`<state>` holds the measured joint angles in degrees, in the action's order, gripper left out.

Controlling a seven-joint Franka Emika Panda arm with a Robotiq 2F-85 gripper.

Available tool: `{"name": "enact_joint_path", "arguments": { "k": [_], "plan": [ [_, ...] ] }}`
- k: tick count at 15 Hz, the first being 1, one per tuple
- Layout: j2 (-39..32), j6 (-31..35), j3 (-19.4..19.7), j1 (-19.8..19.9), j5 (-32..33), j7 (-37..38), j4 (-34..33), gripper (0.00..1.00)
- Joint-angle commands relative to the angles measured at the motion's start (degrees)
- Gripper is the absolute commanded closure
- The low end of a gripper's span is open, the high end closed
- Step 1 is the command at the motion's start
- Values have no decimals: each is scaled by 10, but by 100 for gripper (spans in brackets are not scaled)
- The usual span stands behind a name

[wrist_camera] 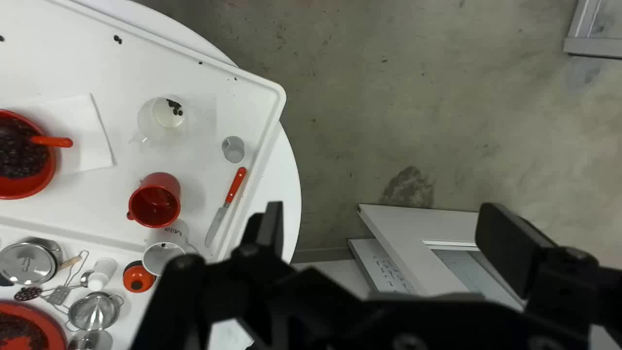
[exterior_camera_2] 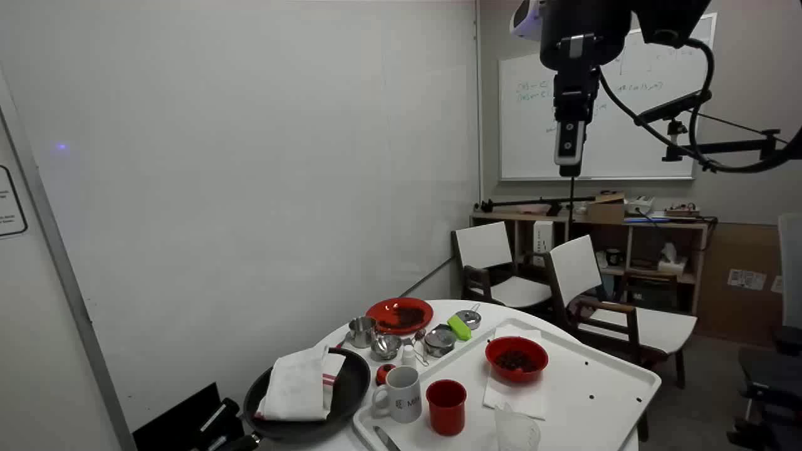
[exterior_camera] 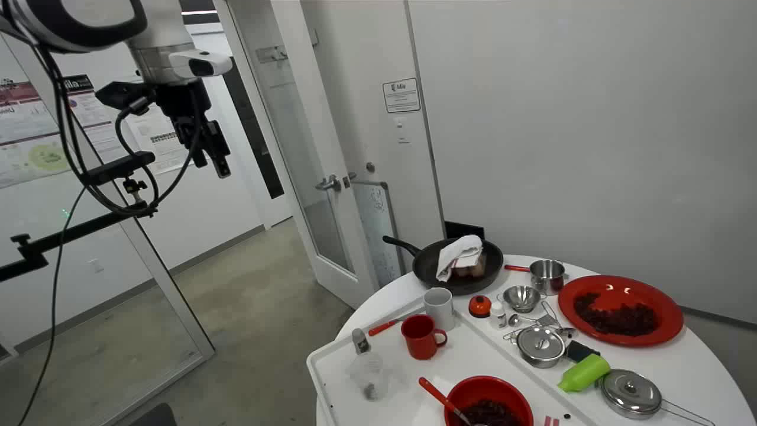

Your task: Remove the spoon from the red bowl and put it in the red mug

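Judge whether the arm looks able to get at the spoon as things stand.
Likely yes, after travelling across: the pincer is open, and the spoon juts past the rim of the red bowl, uncovered there.

I record the small, deep, round bowl (exterior_camera_2: 517, 376) as solid red, its bean-like contents (wrist_camera: 19, 159) blackish brown. The slender spoon (exterior_camera: 439, 394) has a plain red handle. Cylindrical red mug (exterior_camera_2: 447, 410): red within as well. Cylindrical white mug (exterior_camera_2: 403, 398): dark lettering. Fabric cloth (exterior_camera_2: 297, 383): white, red striping. Shallow rectangular tray (exterior_camera_2: 589, 421): white. Two-fingered gripper (exterior_camera: 212, 168): chiefly black.
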<state>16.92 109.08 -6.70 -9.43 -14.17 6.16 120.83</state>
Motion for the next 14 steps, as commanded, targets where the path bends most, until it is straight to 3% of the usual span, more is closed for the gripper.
{"name": "enact_joint_path", "arguments": {
  "k": [1, 6, 9, 14],
  "plan": [
    [0, -1, -5, 6, -1, -1, -2, 0],
    [0, -1, -5, 6, -1, -1, -2, 0],
    [-9, 33, -20, 13, 34, 29, 6, 0],
    [-53, 191, -51, 38, 158, 140, 34, 0]
  ]
}}
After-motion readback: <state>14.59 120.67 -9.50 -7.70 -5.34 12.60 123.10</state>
